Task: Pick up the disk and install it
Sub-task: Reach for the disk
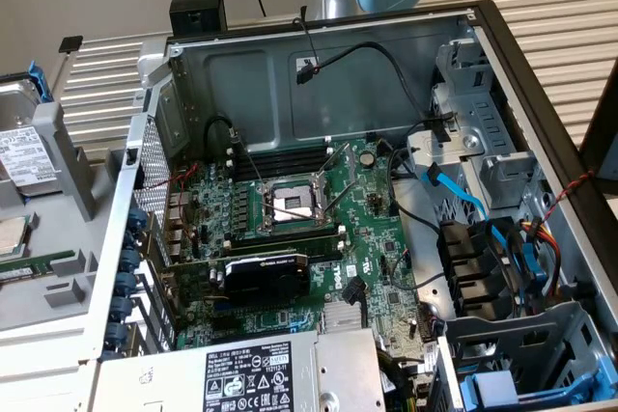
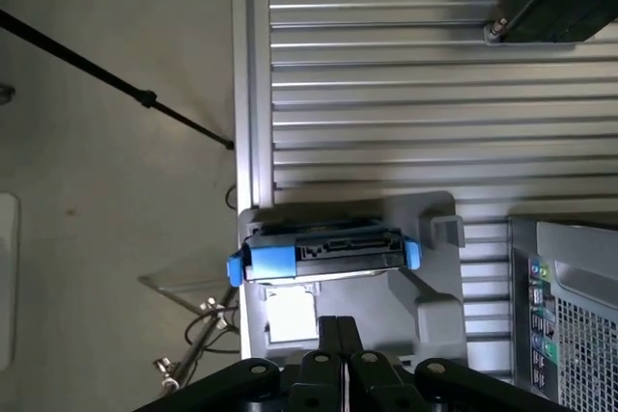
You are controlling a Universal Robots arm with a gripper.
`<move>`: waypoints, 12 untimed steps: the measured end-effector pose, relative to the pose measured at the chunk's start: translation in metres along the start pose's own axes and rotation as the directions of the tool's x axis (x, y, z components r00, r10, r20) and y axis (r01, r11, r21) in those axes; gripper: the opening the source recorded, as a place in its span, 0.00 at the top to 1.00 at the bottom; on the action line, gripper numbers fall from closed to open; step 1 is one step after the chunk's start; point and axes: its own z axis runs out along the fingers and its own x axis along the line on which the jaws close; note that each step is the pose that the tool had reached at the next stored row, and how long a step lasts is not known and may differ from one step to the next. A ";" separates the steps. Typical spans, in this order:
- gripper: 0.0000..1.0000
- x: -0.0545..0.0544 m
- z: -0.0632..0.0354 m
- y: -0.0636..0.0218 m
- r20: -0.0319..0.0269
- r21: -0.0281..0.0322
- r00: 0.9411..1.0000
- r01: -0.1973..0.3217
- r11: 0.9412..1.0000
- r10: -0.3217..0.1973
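Hovering near the disk [image 2: 323,256], apart from it, the hand [image 2: 338,325] is pressed together.

Computer case [image 1: 270,84] open toward the camera; motherboard [image 1: 377,229] reachable from above; blue data cable [image 1: 454,198] and black cables [image 1: 386,50] cross the drive cage [image 1: 488,166] at the exterior view's right; disk [image 1: 19,156] at its left edge, upright in grey holder [image 1: 72,156], clear space above.

Was a silver-grey disk [image 2: 328,252] clipped in blue rails; stood on edge in a grey holder [image 2: 386,311].
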 end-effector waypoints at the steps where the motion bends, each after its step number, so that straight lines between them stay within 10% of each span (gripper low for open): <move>1: 0.89 0.000 -0.0001 0.0003 -0.004 0.000 1.000 0.000 1.000 0.000; 3: 0.89 0.000 0.0000 0.0003 -0.012 0.001 1.000 0.001 1.000 -0.001; 12: 0.89 0.000 -0.0001 0.0004 -0.012 0.001 1.000 0.001 1.000 -0.001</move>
